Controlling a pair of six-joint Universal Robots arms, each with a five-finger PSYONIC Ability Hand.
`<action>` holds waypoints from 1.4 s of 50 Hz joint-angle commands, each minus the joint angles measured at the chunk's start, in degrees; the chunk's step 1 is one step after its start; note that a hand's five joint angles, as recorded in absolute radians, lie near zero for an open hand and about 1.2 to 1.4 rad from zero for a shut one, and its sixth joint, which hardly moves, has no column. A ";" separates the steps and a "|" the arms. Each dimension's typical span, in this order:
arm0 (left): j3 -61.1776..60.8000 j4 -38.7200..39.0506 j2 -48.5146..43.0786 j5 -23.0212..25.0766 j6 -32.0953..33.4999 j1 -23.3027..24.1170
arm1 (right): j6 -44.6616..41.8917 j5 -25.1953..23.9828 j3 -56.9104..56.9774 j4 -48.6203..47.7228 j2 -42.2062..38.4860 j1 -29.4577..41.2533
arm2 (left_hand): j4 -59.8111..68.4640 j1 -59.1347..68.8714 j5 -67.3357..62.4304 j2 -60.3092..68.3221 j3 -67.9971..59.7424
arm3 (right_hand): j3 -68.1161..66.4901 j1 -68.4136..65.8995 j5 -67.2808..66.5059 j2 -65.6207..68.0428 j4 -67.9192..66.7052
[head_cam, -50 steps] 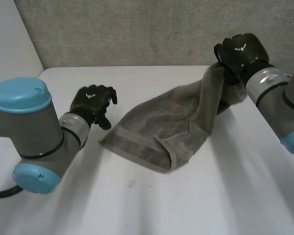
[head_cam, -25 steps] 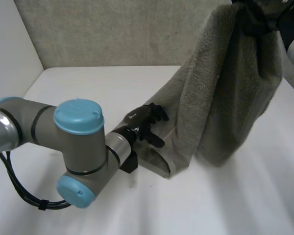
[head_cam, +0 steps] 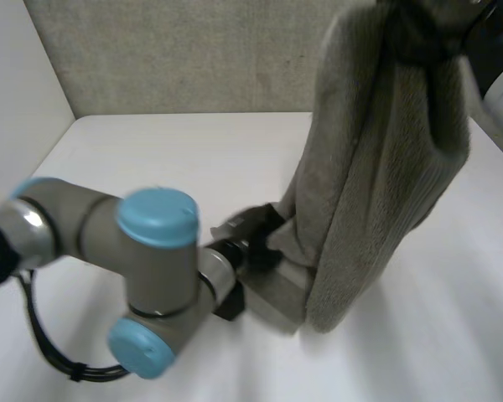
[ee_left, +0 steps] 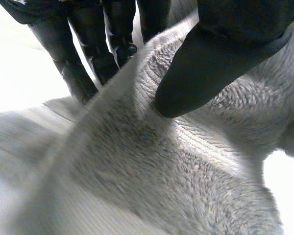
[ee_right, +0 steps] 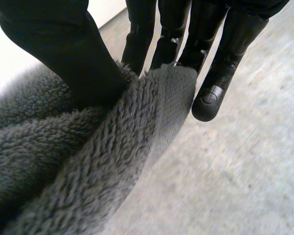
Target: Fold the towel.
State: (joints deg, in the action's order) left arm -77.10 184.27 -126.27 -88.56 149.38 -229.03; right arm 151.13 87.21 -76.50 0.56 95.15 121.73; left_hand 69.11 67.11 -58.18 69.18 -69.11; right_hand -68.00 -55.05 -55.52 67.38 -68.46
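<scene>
A grey towel [head_cam: 377, 167] hangs in a long drape from my right hand [head_cam: 423, 38], which is raised high at the back right. In the right wrist view that hand [ee_right: 73, 54] pinches a thick edge of the towel [ee_right: 88, 161] between thumb and fingers [ee_right: 210, 73]. The towel's lower end rests on the white table [head_cam: 151, 159]. My left hand [head_cam: 256, 234] is at that lower end. In the left wrist view its thumb [ee_left: 206, 73] presses on the pile of the towel [ee_left: 161, 161], with the fingers [ee_left: 83, 58] behind a raised fold, pinching it.
My left arm [head_cam: 151, 268] reaches across the table's front towards the towel. A grey wall [head_cam: 193, 59] closes the back of the table and a white wall [head_cam: 17, 84] stands along its left side.
My right hand has lifted the towel from the table until it hangs tall. My left hand has crossed to the towel's lower end and closed on it.
</scene>
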 commanded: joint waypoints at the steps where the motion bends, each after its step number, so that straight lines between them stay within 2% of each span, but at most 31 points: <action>1: -5.35 -4.80 12.71 -1.62 12.60 -11.71 | -5.75 -0.55 -3.47 5.40 -6.80 -5.96 | 10.89 12.89 -11.82 10.82 -10.89 | -12.00 -24.95 -14.48 12.62 -11.54; 2: -6.56 -5.40 14.72 -1.62 17.65 -14.06 | -5.76 -0.55 -3.48 5.42 -6.82 -5.98 | 10.89 12.89 -11.82 10.82 -10.89 | -12.00 -24.95 -14.48 12.62 -11.54; 3: -6.58 -5.41 14.74 -1.62 17.70 -14.08 | -6.89 -0.73 -4.09 7.60 -8.29 -7.81 | 10.89 12.89 -11.82 10.82 -10.89 | -12.00 -24.95 -14.48 12.62 -11.54; 5: -8.85 -7.25 18.41 -1.53 27.93 -17.76 | -7.79 -1.26 -4.62 9.82 -9.98 -8.88 | 10.89 12.89 -11.82 10.82 -10.89 | -12.00 -24.95 -14.48 12.62 -11.54; 6: -8.86 -7.26 18.43 -1.53 27.99 -17.77 | -8.57 -2.04 -5.14 11.82 -11.28 -9.32 | 10.89 12.89 -11.82 10.82 -10.89 | -12.00 -24.95 -14.48 12.62 -11.54; 8: -10.00 -10.32 20.79 -1.62 37.35 -19.87 | -9.28 -2.84 -5.50 13.77 -12.70 -9.50 | 10.89 12.89 -11.82 10.82 -10.89 | -12.00 -24.95 -14.48 12.62 -11.54; 9: -10.00 -10.33 20.80 -1.62 37.39 -19.88 | -9.98 -3.88 -5.76 15.86 -14.18 -9.76 | 10.89 12.89 -11.82 10.82 -10.89 | -12.00 -24.95 -14.48 12.62 -11.54; 11: -10.35 -13.92 21.24 -1.62 43.95 -20.93 | -11.30 -4.77 -5.85 18.34 -15.60 -9.94 | 10.89 12.89 -11.82 10.82 -10.89 | -12.00 -24.95 -14.48 12.62 -11.54; 18: -9.57 -19.55 20.28 -1.62 51.70 -21.55 | -22.18 -5.57 -5.59 30.63 -22.80 -9.32 | 10.89 12.89 -11.82 10.82 -10.89 | -12.00 -24.95 -14.48 12.62 -11.54; 22: -7.64 -20.44 15.19 -1.88 56.19 -21.55 | -26.59 -5.21 -4.36 31.96 -25.98 -9.06 | 10.89 12.89 -11.82 10.82 -10.89 | -12.00 -24.95 -14.48 12.62 -11.54; 24: -5.80 -20.53 13.43 -1.88 57.16 -21.46 | -27.82 -5.30 -2.78 31.79 -28.00 -9.06 | 10.89 12.89 -11.82 10.82 -10.89 | -12.00 -24.95 -14.48 12.62 -11.54; 28: -0.07 -19.56 8.85 -1.80 57.69 -21.11 | -26.26 -3.73 9.22 27.42 -34.22 -8.71 | 10.89 12.89 -11.82 10.82 -10.89 | -12.00 -24.95 -14.48 12.62 -11.54; 29: 4.02 -17.39 6.85 -1.80 57.52 -21.20 | -23.98 -2.59 14.31 23.91 -35.72 -8.36 | 10.89 12.89 -11.82 10.82 -10.89 | -12.00 -24.95 -14.48 12.62 -11.54; 30: 8.24 -13.88 5.35 -1.71 57.34 -20.94 | -23.96 -2.58 14.36 23.88 -35.73 -8.36 | 10.89 12.89 -11.82 10.82 -10.89 | -12.00 -24.95 -14.48 12.62 -11.54; 33: 12.06 -9.02 4.63 -1.71 57.08 -20.67 | -18.89 0.31 24.59 14.09 -36.87 -7.92 | 10.89 12.89 -11.82 10.82 -10.89 | -12.00 -24.95 -14.48 12.62 -11.54; 34: 15.45 -2.66 4.63 -1.71 56.29 -20.67 | -16.25 1.72 28.39 7.60 -36.53 -7.92 | 10.89 12.89 -11.82 10.82 -10.89 | -12.00 -24.95 -14.48 12.62 -11.54; 35: 17.57 5.06 4.98 -1.71 54.98 -20.76 | -16.22 1.73 28.42 7.53 -36.52 -7.92 | 10.89 12.89 -11.82 10.82 -10.89 | -12.00 -24.95 -14.48 12.62 -11.54; 36: 17.59 5.14 4.98 -1.71 54.97 -20.76 | -13.96 2.86 30.69 -0.21 -35.57 -7.83 | 10.89 12.89 -11.82 10.82 -10.89 | -12.00 -24.95 -14.48 12.62 -11.54; 37: 18.20 14.27 5.85 -1.62 53.23 -20.50 | -12.02 3.74 30.71 -8.38 -33.64 -7.83 | 10.89 12.89 -11.82 10.82 -10.89 | -12.00 -24.95 -14.48 12.62 -11.54; 38: 18.04 24.11 7.60 -1.79 50.95 -20.41 | -12.00 3.75 30.71 -8.46 -33.62 -7.83 | 10.89 12.89 -11.82 10.82 -10.89 | -12.00 -24.95 -14.48 12.62 -11.54; 39: 18.03 24.21 7.62 -1.80 50.93 -20.41 | -10.44 4.27 28.97 -16.04 -30.84 -8.09 | 10.89 12.89 -11.82 10.82 -10.89 | -12.00 -24.95 -14.48 12.62 -11.54; 40: 17.42 32.65 10.05 -2.06 48.49 -20.58 | -9.20 4.72 25.99 -22.81 -28.20 -8.35 | 10.89 12.89 -11.82 10.82 -10.89 | -12.00 -24.95 -14.48 12.62 -11.54; 41: 17.42 32.73 10.08 -2.06 48.46 -20.58 | -9.19 4.72 25.96 -22.88 -28.17 -8.36 | 10.89 12.89 -11.82 10.82 -10.89 | -12.00 -24.95 -14.48 12.62 -11.54; 42: 15.94 38.82 12.25 -1.89 46.38 -20.41 | -8.76 4.72 22.74 -28.27 -25.91 -8.44 | 10.89 12.89 -11.82 10.82 -10.89 | -12.00 -24.95 -14.48 12.62 -11.54; 43: 14.45 41.93 14.01 -1.88 44.53 -20.58 | -8.75 4.72 22.71 -28.33 -25.89 -8.44 | 10.89 12.89 -11.82 10.82 -10.89 | -12.00 -24.95 -14.48 12.62 -11.54; 46: 12.42 40.83 16.22 -1.88 43.28 -21.28 | -8.93 4.10 17.00 -31.23 -23.34 -7.83 | 10.89 12.89 -11.82 10.82 -10.89 | -12.00 -24.95 -14.48 12.62 -11.54; 52: 7.49 35.46 15.79 -1.53 43.28 -21.29 | -8.67 0.51 8.14 -24.04 -23.34 -8.09 | 10.89 12.89 -11.82 10.82 -10.89 | -12.00 -24.95 -14.48 12.62 -11.54; 57: -3.99 30.19 13.87 0.13 43.54 -21.37 | -8.93 -1.87 0.47 -19.63 -24.04 -7.92 | 10.89 12.89 -11.82 10.82 -10.89 | -12.00 -24.95 -14.48 12.62 -11.54; 65: -16.49 25.71 8.06 0.49 46.26 -21.46 | -8.84 -2.14 -8.75 -14.79 -31.95 -8.00 | 10.89 12.89 -11.82 10.82 -10.89 | -12.00 -24.95 -14.48 12.62 -11.54; 67: -18.42 24.75 7.88 0.49 47.22 -21.46 | -9.02 -2.05 -10.07 -10.07 -35.54 -8.00 | 10.89 12.89 -11.82 10.82 -10.89 | -12.00 -24.95 -14.48 12.62 -11.54; 70: -21.24 22.64 7.79 0.31 49.07 -21.38 | -8.84 -2.05 -10.34 -6.71 -36.35 -8.09 | 10.89 12.89 -11.82 10.82 -10.89 | -12.00 -24.95 -14.48 12.62 -11.54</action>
State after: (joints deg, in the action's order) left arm -91.50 210.65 -116.91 -88.05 195.02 -250.48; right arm 142.21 84.88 -84.82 -13.30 63.60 113.74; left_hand 69.74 69.00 -59.58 69.80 -69.71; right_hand -68.23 -55.05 -56.57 67.38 -68.48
